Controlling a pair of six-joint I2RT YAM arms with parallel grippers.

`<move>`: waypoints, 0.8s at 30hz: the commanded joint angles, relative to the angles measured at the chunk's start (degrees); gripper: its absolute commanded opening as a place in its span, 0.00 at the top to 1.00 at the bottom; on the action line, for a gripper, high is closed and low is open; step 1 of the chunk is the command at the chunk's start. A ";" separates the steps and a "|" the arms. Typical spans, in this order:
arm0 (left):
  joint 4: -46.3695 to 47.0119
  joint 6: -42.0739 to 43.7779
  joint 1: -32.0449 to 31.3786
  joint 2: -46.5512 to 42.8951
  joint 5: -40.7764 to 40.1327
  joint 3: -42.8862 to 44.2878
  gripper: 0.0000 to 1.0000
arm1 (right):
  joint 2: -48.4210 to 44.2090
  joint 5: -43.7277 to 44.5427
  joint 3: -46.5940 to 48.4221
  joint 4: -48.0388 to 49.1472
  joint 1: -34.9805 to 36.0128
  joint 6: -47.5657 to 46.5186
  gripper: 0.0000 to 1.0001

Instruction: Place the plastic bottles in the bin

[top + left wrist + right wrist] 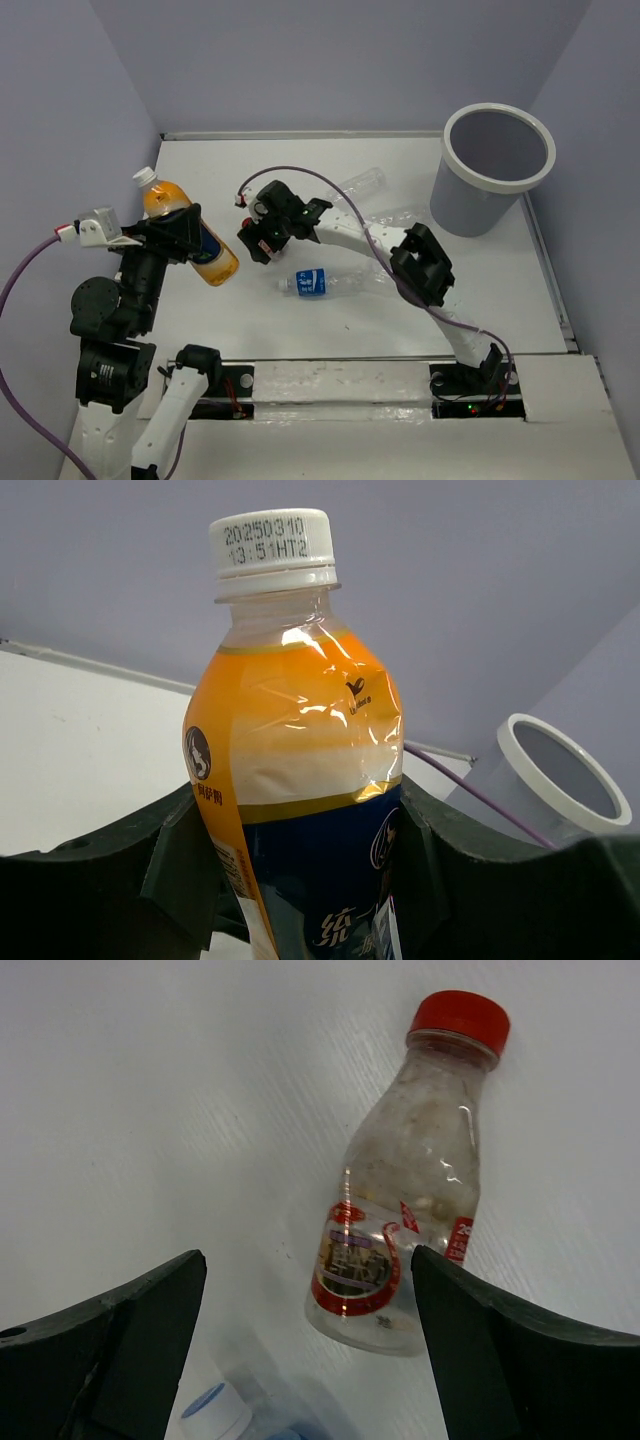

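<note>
Left arm (130,300): folded upright at the left edge of the counter (230,330), wrist raised. Left fingers (100,880): closed on the middle of the orange bottle (295,740). The bottle is aloft with its long axis tilted, white cap toward the far left and base toward the near right. Right arm (415,262): stretched across the counter toward centre-left, wrist turned downward. Right fingers (120,1340): spread wide, gripping nothing. The red-capped bottle (405,1190) lies on its side on the counter ahead of them, partly hidden by the right fingertip, cap pointing away from the wrist. Blue-labelled bottle (315,283): lying just nearside of the right wrist, cap leftward. Clear bottles (365,183): lying beside the right arm. Bin (465,205): upright, far right corner.
</note>
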 commanded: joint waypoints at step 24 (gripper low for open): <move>-0.15 2.40 -0.23 0.41 -0.49 -2.81 0.46 | -2.68 22.28 -4.33 12.80 2.93 3.03 0.95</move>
